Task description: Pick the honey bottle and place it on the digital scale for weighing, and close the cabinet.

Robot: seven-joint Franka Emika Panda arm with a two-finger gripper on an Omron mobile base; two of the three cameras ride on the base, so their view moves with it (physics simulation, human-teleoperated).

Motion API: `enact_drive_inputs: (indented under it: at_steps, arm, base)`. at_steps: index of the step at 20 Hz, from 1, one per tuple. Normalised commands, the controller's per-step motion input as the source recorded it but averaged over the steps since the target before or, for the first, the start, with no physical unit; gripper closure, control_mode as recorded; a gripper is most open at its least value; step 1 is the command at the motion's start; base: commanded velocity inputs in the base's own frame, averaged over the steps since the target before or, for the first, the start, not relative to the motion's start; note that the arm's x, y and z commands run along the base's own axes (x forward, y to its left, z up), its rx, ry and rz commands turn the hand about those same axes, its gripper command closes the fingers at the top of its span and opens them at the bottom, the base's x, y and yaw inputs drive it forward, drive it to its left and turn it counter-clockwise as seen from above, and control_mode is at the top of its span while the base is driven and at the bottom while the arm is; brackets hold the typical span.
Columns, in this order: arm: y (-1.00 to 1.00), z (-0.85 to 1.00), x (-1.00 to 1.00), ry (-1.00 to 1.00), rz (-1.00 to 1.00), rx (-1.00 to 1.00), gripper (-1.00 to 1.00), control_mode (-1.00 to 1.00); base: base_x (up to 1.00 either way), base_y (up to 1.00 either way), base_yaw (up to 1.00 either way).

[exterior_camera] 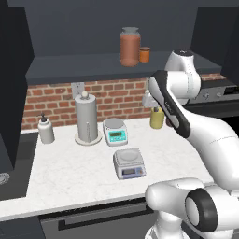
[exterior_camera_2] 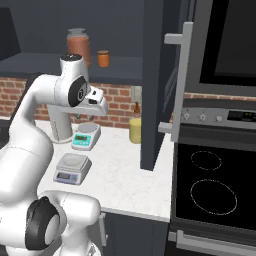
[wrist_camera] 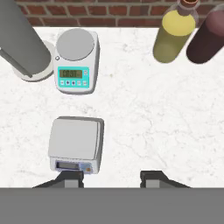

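Honey bottle [exterior_camera: 130,46] stands on the worktop, untouched, beside a yellow bottle. Gripper [wrist_camera: 111,177] hovers above the worktop [wrist_camera: 144,118], fingers spread wide, holding nothing. Digital scale [wrist_camera: 75,145] platform bare, ready to receive the bottle.

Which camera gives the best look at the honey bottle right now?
The hand view: the honey bottle stands on the worktop, beside a yellow bottle. In the left base view the arm hides it.
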Motion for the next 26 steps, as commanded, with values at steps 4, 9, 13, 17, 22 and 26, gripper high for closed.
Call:
enact_drive_inputs:
  at_steps: [4,9,13,17,22,26]
  arm:
    - [0.0,0.0,-0.17,0.0,0.0,0.0,-1.0,-1.0]
    - [0.0,0.01,-0.48,-0.17,0.0,0.0,-1.0,-1.0]
    - [0.0,0.25,-0.49,-0.32,0.0,0.0,-1.0,-1.0]
    - [0.0,0.49,-0.47,-0.34,0.0,0.02,-1.0,-1.0]
    - [0.0,0.7,-0.36,-0.32,0.0,0.01,-1.0,-1.0]
    - [0.0,0.78,-0.23,-0.24,0.0,0.0,-1.0,-1.0]
  base:
    - [0.0,0.0,0.0]
    - [0.0,0.0,0.0]
    - [0.0,0.0,0.0]
    - [0.0,0.0,0.0]
    - [0.0,0.0,0.0]
    - [0.0,0.0,0.0]
